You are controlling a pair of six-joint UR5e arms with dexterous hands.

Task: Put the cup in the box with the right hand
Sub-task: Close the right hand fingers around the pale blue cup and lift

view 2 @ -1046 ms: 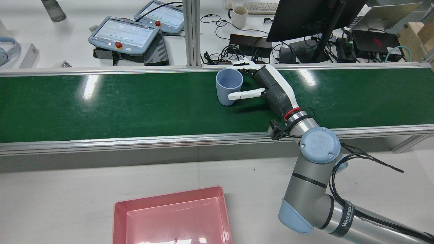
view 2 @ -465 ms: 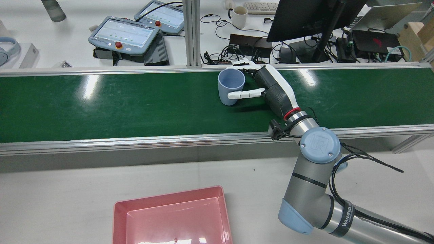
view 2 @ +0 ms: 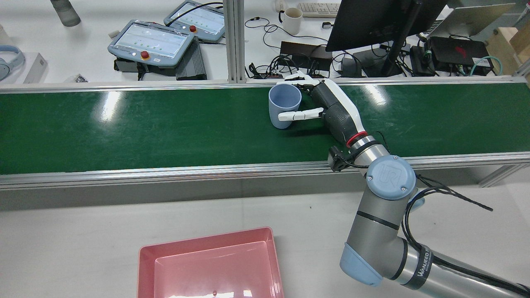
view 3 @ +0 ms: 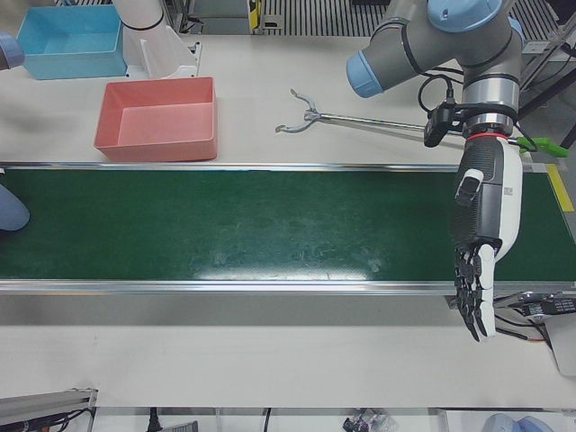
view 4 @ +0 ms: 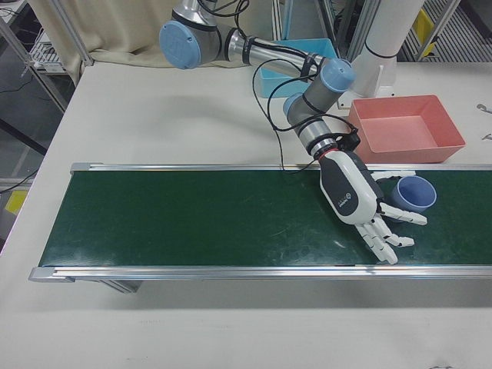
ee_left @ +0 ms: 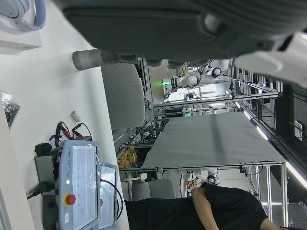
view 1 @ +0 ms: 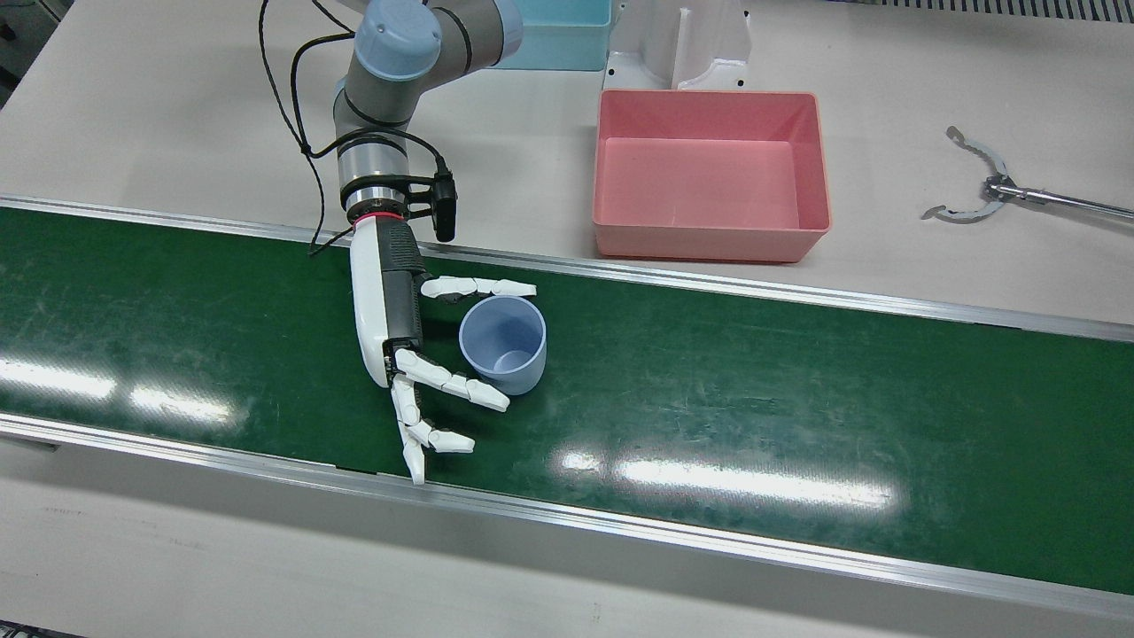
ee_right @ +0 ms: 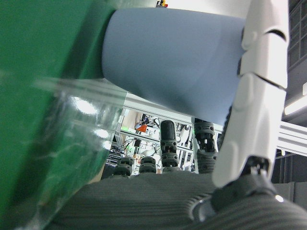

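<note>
**Cup's bracketed, not gripped yet**

Right hand (view 1: 416, 354) lies centre-left in the front view, fingers (view 1: 452, 384) spread either side of the pale blue plastic cup (view 1: 503, 344) on the green conveyor belt (view 1: 797, 390), holding nothing. I'd close evenly before lifting. Pink plastic box (view 1: 710, 173) waits upper-centre.

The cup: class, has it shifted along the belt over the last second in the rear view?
Yes. The cup has slid toward the view's right, nearer the monitor stand, into the open right hand.
</note>
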